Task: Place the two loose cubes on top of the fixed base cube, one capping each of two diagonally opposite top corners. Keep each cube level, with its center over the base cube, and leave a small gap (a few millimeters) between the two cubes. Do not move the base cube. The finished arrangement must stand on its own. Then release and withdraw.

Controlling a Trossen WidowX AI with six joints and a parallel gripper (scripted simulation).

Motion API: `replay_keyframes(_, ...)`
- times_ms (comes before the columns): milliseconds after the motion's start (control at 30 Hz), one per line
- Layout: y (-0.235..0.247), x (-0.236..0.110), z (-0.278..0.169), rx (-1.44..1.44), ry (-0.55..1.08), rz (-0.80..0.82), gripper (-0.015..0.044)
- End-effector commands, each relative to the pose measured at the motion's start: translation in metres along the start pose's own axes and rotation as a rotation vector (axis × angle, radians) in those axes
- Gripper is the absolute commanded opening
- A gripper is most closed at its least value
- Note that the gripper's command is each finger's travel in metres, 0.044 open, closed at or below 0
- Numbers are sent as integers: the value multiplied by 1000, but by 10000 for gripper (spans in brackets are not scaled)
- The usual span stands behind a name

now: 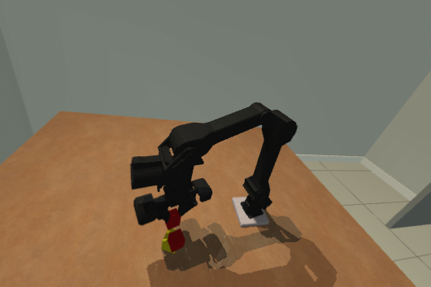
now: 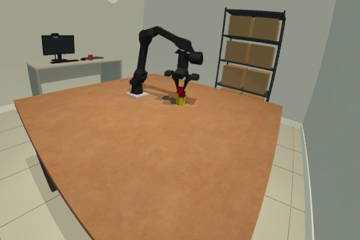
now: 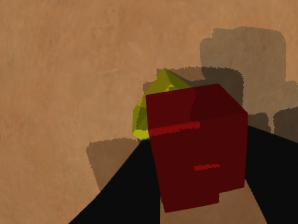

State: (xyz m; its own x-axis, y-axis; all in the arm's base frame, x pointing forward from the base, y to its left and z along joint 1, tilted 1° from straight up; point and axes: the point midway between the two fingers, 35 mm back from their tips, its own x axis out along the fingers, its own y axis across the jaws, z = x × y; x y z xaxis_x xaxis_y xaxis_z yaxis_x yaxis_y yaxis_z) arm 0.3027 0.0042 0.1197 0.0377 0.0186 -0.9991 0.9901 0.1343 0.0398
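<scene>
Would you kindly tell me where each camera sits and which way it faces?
Top: raised behind the table, looking down on the whole arm.
Exterior: across the table, facing arm, shelf and desk.
Wrist: on the gripper, looking down past its fingers.
All show the held red cube over the yellow cube.

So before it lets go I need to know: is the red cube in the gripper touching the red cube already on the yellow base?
Cannot tell. In the top view the held red cube meets the placed red cube at a pinch point, but no view plainly shows contact or a gap.
</scene>
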Motion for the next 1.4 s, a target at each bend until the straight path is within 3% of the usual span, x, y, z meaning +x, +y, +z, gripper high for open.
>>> replay_keyframes(0,0,1,0,6,-3,1,105)
replay_keyframes(567,2,28,1,-1,-3,2,105)
replay_keyframes(1367,2,30,1,-2,-3,1,105)
